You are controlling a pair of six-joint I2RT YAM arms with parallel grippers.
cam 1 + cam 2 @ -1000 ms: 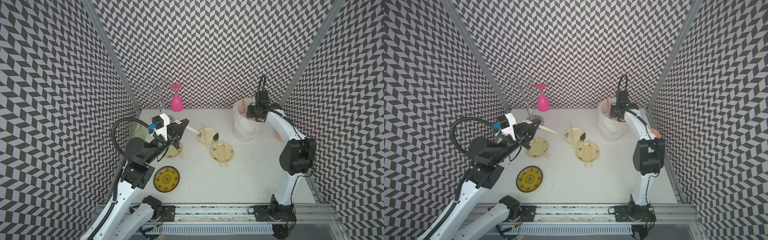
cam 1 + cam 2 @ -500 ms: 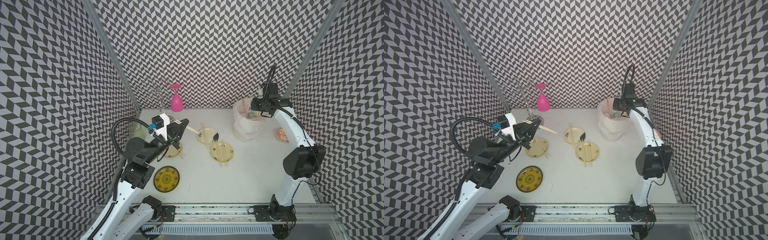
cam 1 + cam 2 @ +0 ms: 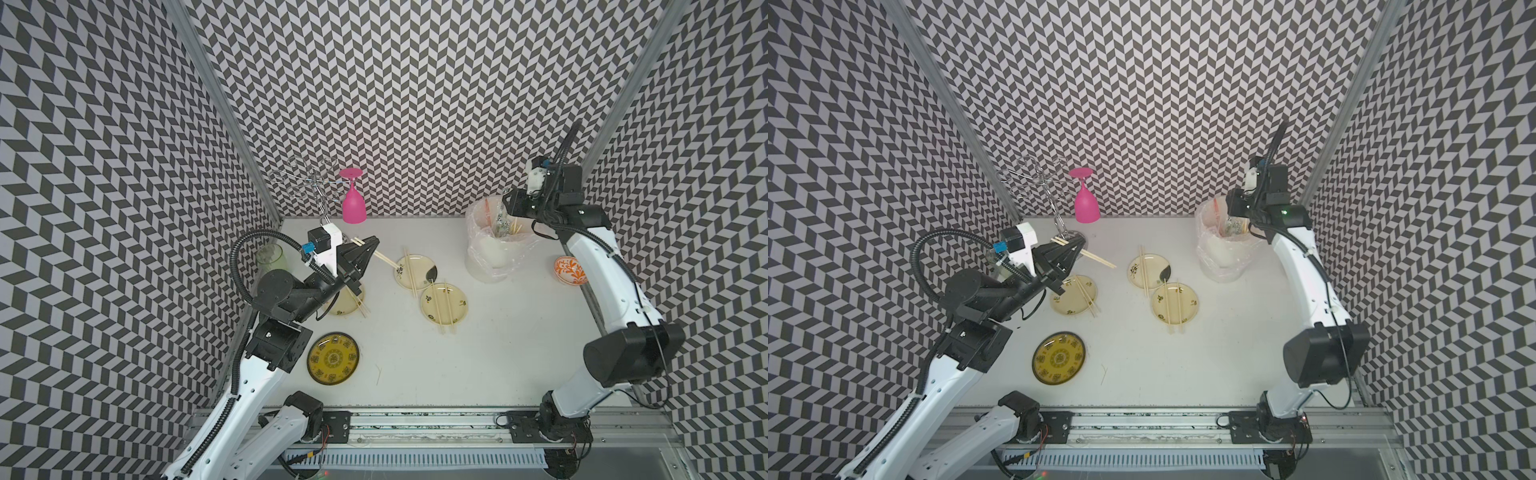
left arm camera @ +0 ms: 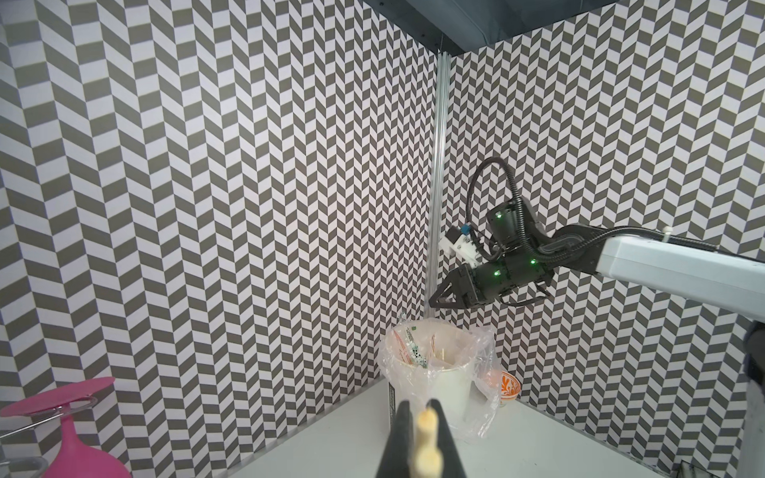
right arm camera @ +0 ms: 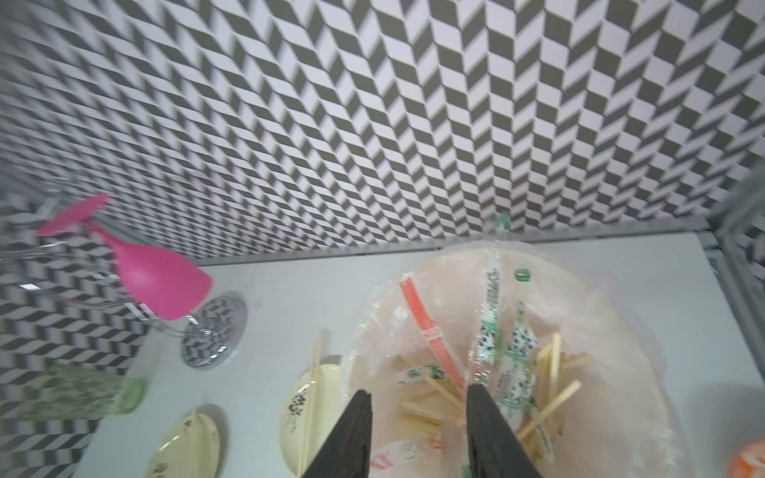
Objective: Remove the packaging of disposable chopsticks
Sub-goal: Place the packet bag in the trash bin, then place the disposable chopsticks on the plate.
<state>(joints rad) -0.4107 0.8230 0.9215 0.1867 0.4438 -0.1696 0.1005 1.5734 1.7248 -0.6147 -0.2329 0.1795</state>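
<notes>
My left gripper [image 3: 373,246] [image 3: 1074,248] [image 4: 420,404] hangs above the back left of the table, shut on a bare pair of disposable chopsticks [image 3: 385,259] [image 3: 1100,259] [image 4: 426,424] that stick out sideways from the jaws. My right gripper [image 3: 505,204] [image 3: 1232,206] [image 4: 434,300] [image 5: 418,393] hovers open over the bag-lined white bin [image 3: 494,255] [image 3: 1221,259] [image 4: 449,380] [image 5: 621,331], nothing between its fingers. Inside lie packaging sleeves, green-printed [image 5: 489,314] and red-orange [image 5: 426,331], among loose sticks. One clear sleeve stands right beside a finger.
Three pale plates [image 3: 420,279] [image 3: 457,305] [image 3: 348,306] each carry chopsticks. A yellow patterned plate [image 3: 332,358] lies near the front left. At the back left are a pink glass [image 3: 353,203], a wire rack [image 3: 307,183] and a green glass [image 3: 271,257]. An orange bowl [image 3: 569,270] sits beside the right arm.
My right gripper has opened and risen from the mouth of the bin toward the back right corner. The left arm and its chopsticks have not moved.
</notes>
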